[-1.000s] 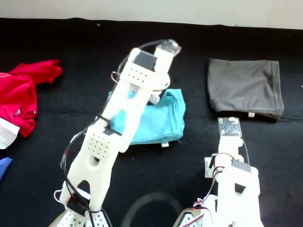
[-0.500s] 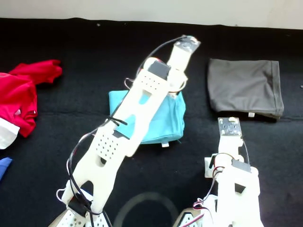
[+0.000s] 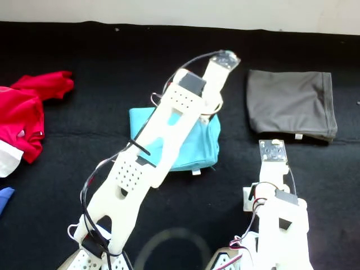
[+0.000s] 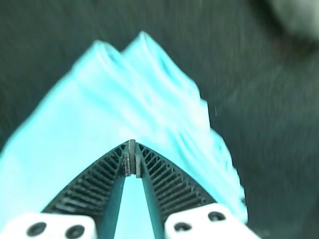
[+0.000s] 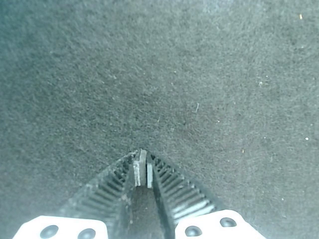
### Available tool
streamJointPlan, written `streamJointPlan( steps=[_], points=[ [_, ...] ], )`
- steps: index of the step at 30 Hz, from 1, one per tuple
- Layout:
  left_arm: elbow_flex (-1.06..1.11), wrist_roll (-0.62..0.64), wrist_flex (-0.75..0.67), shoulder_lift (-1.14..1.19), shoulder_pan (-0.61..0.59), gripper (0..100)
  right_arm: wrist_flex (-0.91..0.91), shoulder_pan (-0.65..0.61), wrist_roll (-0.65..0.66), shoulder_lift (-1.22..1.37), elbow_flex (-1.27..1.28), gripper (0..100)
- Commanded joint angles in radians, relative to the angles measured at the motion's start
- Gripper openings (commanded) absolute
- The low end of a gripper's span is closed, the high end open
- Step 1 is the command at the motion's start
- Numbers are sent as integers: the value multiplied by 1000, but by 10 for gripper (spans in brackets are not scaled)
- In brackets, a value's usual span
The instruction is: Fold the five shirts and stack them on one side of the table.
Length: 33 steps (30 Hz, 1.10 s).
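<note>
Tool on the left arm [image 4: 132, 164] is pinched shut with nothing in it, right over the folded turquoise shirt [image 4: 99, 99]; a crumpled red shirt [image 3: 25, 112] lies far left. Right tool [image 5: 143, 169] is shut too, above bare worktop [image 5: 199, 74], near the folded grey shirt [image 3: 289, 104].

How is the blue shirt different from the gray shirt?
The blue shirt is bright turquoise; the gray shirt is dull. The blue shirt lies mid-table, partly under the left arm, with the left gripper above it; the gray shirt lies to the right, uncovered. The gray shirt looks flat; the blue shirt's edges bunch in layers. Both are folded on the black table.
</note>
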Motion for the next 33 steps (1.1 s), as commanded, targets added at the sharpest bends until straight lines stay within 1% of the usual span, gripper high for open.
streamJointPlan(
  steps=[1,4,11,17,22,27,30,33],
  points=[
    [-36,61,58,-47,24,9,-27,22,0,1,21,5],
    [-36,91,55,-42,28,9,-27,22,0,1,21,5],
    [-48,89,8,68,101,9,-27,22,0,1,21,5],
    [-170,91,9,65,143,9,-27,22,0,1,21,5],
    [-242,91,84,67,156,9,-27,22,0,1,21,5],
    [-335,89,167,62,120,9,-27,22,0,1,21,5],
    [-375,89,175,50,68,9,-19,25,-26,1,12,9],
    [-354,87,178,-28,25,9,70,24,-49,-1,-56,36]
  ],
)
